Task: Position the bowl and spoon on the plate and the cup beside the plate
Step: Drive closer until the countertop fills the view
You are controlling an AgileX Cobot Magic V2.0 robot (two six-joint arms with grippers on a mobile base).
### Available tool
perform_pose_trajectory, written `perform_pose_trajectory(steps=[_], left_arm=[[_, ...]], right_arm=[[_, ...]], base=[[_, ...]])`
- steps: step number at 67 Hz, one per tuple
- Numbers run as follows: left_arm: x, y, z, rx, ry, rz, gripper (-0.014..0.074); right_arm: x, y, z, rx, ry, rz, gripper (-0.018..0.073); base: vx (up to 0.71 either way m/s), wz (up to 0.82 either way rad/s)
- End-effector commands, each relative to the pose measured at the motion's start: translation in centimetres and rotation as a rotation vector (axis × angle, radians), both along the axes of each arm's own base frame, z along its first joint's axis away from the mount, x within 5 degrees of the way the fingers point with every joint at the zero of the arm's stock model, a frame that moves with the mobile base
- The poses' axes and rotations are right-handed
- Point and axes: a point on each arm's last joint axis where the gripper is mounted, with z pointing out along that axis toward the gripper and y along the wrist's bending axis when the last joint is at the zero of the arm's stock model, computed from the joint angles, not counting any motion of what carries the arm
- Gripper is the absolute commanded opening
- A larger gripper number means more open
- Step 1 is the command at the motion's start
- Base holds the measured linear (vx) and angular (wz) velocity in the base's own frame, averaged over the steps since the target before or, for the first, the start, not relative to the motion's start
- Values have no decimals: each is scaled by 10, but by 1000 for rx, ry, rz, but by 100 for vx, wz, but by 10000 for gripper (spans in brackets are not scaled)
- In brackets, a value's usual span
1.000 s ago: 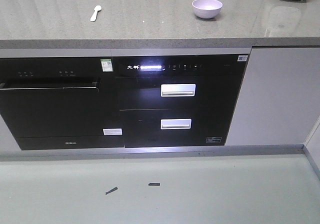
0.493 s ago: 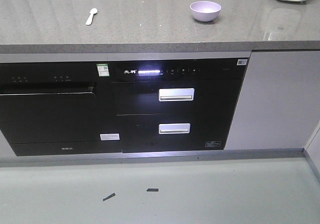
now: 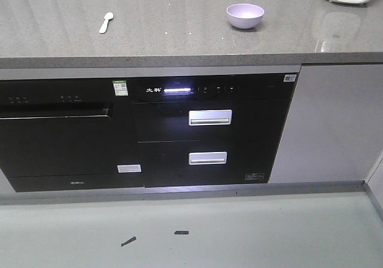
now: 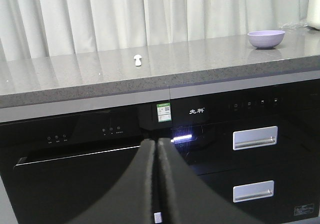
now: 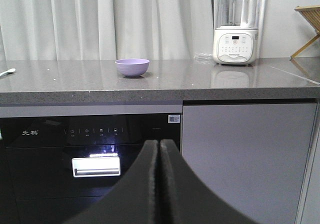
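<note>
One long grey stone table (image 3: 179,37) runs across the front view, with a white curtain (image 4: 150,14) hanging behind it. Under the table sit two black appliance fronts side by side: one with a pull-down door (image 3: 57,139) on the left and one drawer unit (image 3: 209,136) in the middle that carries two silver handles, one above the other, and a lit strip on its control panel. One plain grey cabinet door (image 3: 332,121) closes the right end. One white blender (image 5: 236,26) stands at the far right of the table.

Two claws show, one in each wrist view. The left claw (image 4: 156,144) and the right claw (image 5: 159,143) both have their dark fingers pressed flat together with nothing between them, and both point forward, higher than the table top.

One lavender bowl (image 3: 245,15) stands upright on the table, right of centre. One pale spoon (image 3: 106,22) lies flat on the table well to the left of the bowl, apart from it.

Two small dark scraps (image 3: 128,241) lie on the grey floor (image 3: 269,232)
</note>
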Motion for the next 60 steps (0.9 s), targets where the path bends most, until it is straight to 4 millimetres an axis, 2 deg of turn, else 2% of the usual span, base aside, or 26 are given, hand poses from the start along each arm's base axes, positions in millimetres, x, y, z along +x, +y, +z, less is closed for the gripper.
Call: perform_pose_trajectory(steps=[1,60], left_arm=[[-1,-1,10,-16,-86,-16,-6],[-1,-1,10,-16,-86,-16,-6]], right_arm=[[-1,0,6,-12,-80,-8,-6],[-1,0,6,-12,-80,-8,-6]], base=[[5,-1],[5,-1]])
